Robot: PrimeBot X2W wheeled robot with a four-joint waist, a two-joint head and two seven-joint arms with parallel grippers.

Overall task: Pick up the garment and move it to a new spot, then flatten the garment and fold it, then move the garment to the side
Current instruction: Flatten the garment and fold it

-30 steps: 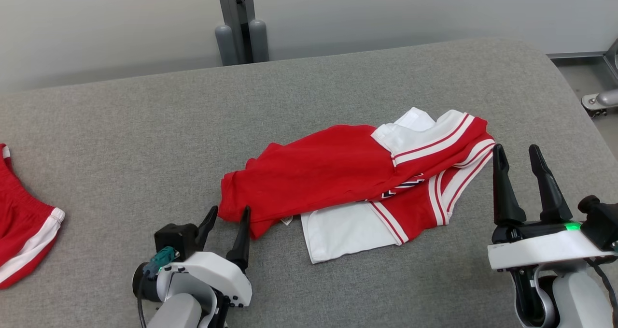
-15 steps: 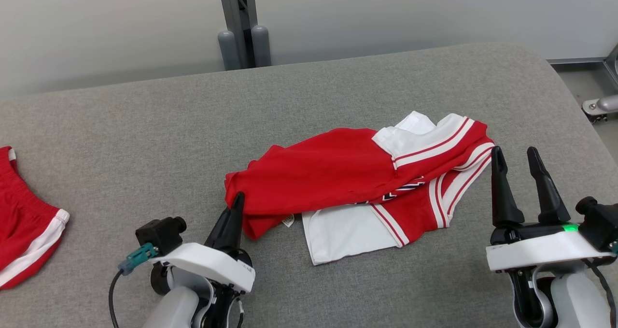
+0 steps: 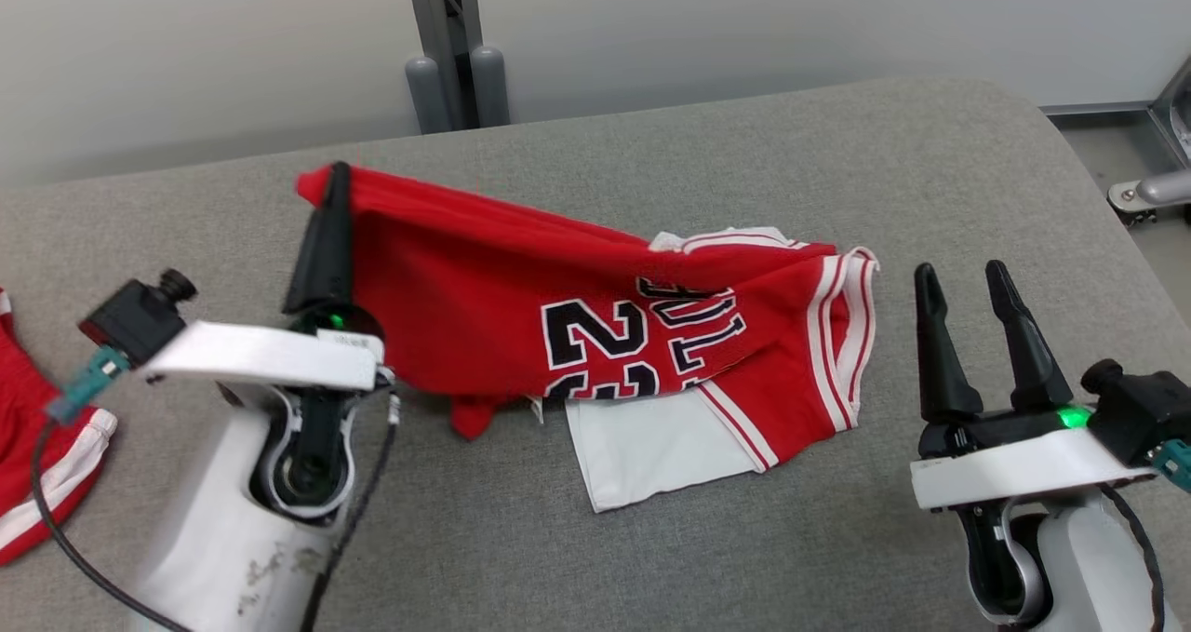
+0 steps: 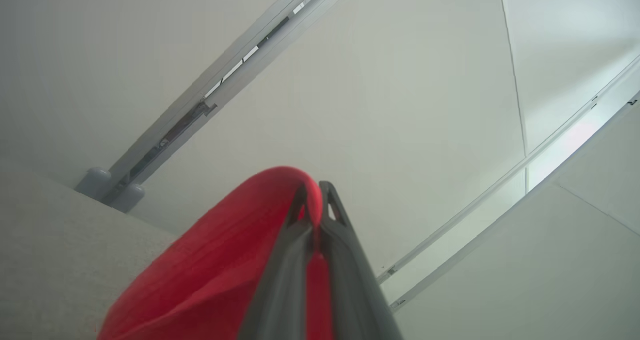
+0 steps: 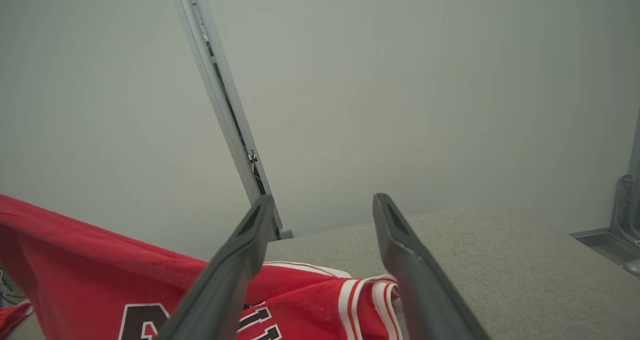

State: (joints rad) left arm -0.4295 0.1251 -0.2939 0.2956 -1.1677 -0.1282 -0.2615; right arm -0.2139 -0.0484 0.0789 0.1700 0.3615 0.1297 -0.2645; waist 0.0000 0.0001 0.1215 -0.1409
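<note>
Bench (image 3: 930, 167): grey.
Left end effector (image 3: 335, 181): clamped on garment (image 3: 484, 278) corner, raised.
Right end effector (image 3: 960, 274): open, empty.
Remaining: relocating, flattening, folding.

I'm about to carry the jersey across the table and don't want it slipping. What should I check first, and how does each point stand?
1. Grip: ok, the left gripper is shut on a corner of the jersey and holds it raised.
2. Amount of cloth pinched: cannot tell.
3. Jersey off the table: not ok, its striped end and white part lie on it.
4. Second arm free: ok, the right gripper is open, empty and beside the striped end, not touching.
5. Bare table for a new spot: ok, behind the jersey.
6. Other red garment at the left: ok, apart from the jersey.
</note>
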